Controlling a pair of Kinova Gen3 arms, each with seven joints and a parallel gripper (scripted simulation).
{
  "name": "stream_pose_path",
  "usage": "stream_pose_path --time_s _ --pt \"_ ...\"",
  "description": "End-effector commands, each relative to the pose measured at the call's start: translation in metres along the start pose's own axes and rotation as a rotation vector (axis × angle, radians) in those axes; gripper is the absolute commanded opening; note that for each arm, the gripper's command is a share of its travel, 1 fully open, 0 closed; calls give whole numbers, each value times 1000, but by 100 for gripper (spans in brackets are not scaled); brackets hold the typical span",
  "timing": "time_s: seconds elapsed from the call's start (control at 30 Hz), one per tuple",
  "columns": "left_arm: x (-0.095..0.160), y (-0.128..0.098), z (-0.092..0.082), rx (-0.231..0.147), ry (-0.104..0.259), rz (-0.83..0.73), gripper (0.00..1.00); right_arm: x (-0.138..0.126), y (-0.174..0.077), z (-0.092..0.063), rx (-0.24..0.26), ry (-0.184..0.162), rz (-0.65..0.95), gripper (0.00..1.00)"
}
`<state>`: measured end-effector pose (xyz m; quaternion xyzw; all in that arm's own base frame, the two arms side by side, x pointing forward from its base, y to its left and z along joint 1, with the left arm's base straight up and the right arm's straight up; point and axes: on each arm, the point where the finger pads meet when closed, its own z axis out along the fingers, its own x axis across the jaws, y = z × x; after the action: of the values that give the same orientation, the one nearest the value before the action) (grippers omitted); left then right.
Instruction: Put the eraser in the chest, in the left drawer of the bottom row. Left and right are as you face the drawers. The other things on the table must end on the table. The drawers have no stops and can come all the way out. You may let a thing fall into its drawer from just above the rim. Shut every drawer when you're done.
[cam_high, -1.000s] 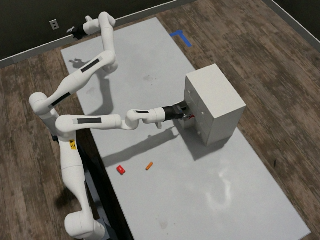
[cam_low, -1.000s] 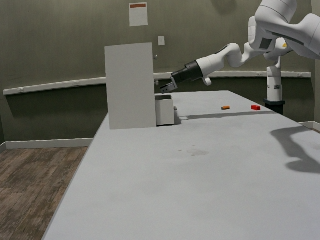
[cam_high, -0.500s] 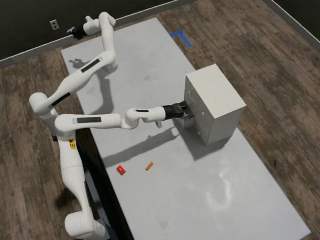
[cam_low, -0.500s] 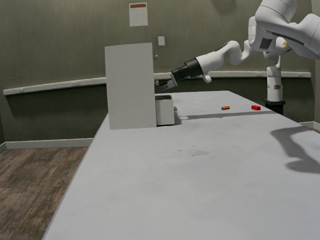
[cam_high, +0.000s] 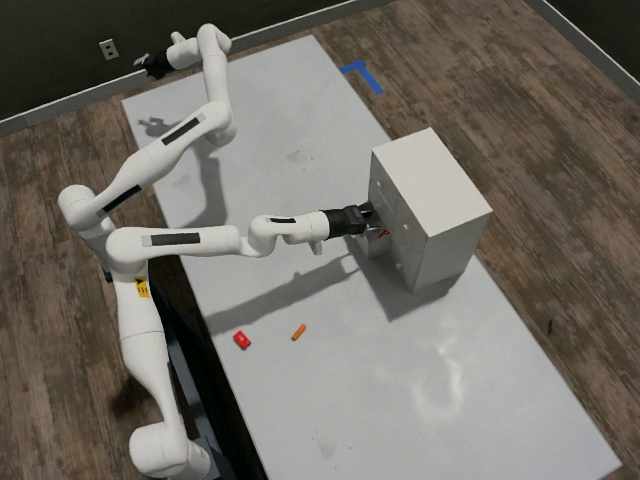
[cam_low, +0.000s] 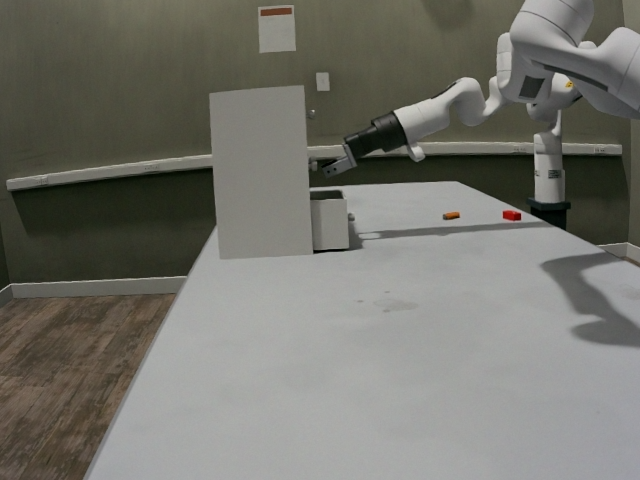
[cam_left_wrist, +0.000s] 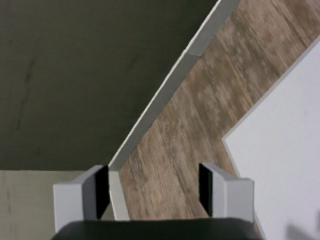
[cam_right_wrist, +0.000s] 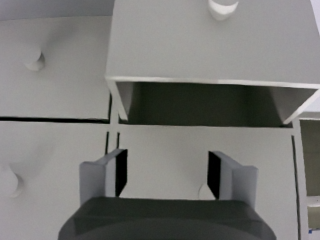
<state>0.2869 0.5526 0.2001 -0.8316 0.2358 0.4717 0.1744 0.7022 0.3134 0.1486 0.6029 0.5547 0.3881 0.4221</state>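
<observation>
The right hand (cam_high: 372, 220) (cam_low: 333, 167) (cam_right_wrist: 167, 167), the nearer one, is fully open and holds nothing, above the open drawer (cam_high: 376, 250) (cam_low: 330, 227) (cam_right_wrist: 200, 47), where the red piece (cam_high: 383, 234), probably the eraser, seems to lie beneath its fingers.

Right claw (cam_high: 374, 219) (cam_low: 333, 166) (cam_right_wrist: 167, 172): sits higher above the open drawer (cam_high: 374, 246) (cam_low: 330, 224) (cam_right_wrist: 200, 55) than a second ago, and slightly farther back from the chest (cam_high: 434, 180) (cam_low: 261, 170) (cam_right_wrist: 114, 120).
Right forearm end (cam_high: 306, 227) (cam_low: 424, 119): is raised a little too, drawn back with the claw.
</observation>
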Motion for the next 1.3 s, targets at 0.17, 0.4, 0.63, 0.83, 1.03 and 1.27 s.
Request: stream_pose_path --time_s 0.17,0.4,0.63,0.83,1.03,1.27 --pt "-1 0 -1 1 0 -2 100 0 -5 -21 -1 1 2 100" --pt "-1 0 -1 1 0 -2 100 0 -16 -60 -1 1 2 100" --pt "-1 0 -1 1 0 -2 100 0 -25 -90 -1 0 2 100" --pt "-1 0 -1 1 0 -2 100 0 -33 -118 -1 0 2 100" --pt "-1 0 -1 1 0 -2 100 0 -36 -131 -1 0 2 100" --pt "-1 0 -1 1 0 -2 100 0 -37 -134 -1 0 1 100"
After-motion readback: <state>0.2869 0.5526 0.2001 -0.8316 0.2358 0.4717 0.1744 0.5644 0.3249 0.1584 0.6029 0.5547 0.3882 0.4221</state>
